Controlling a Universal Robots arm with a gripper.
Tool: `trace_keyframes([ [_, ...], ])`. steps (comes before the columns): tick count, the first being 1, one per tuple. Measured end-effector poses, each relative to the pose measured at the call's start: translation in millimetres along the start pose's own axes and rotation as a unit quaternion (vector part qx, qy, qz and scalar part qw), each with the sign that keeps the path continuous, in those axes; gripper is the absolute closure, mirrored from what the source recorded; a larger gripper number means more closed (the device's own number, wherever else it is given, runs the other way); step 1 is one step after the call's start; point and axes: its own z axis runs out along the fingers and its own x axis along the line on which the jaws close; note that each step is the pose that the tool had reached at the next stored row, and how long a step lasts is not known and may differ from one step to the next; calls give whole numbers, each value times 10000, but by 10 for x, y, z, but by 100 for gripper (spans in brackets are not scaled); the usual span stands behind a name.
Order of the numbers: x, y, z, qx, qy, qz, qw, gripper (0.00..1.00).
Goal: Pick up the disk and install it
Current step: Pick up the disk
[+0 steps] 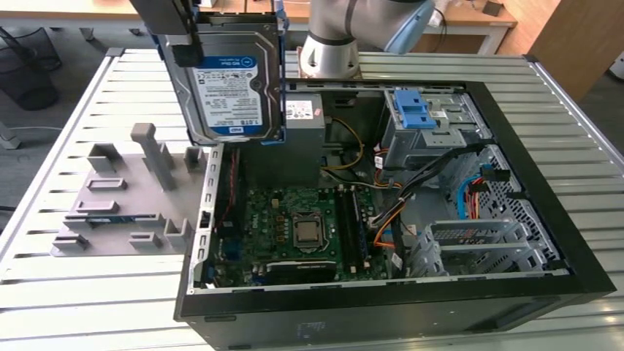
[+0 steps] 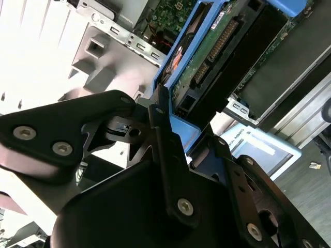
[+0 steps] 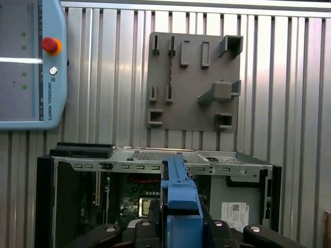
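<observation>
Clearly the jaws are clamped: the gripper point(image 2: 185, 130) pinches the blue carrier point(image 3: 181, 199) of the disk point(image 1: 229, 80), and in the second wrist view we see a black finger point(image 2: 159, 119) pressed against the carrier's side. The disk is held off the table, upright, with its label facing the exterior camera. It hangs over the rim of the open computer case point(image 1: 546, 183), toward the exterior view's left, just beside the grey power-supply box point(image 1: 304, 117). Lower in the case lies the motherboard point(image 1: 302, 219). The drive cage point(image 1: 419, 121) with blue latches sits toward the exterior view's right. Outside the case — on the slatted table point(image 1: 69, 307) — rests a grey fixture plate point(image 1: 107, 212).
</observation>
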Motion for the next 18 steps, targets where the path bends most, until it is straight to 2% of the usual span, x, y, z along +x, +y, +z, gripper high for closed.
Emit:
trace_keyframes([
  [5,2,-98,0,0,0,0,10000,64],
  [18,8,-487,2,0,0,0,10000,64],
])
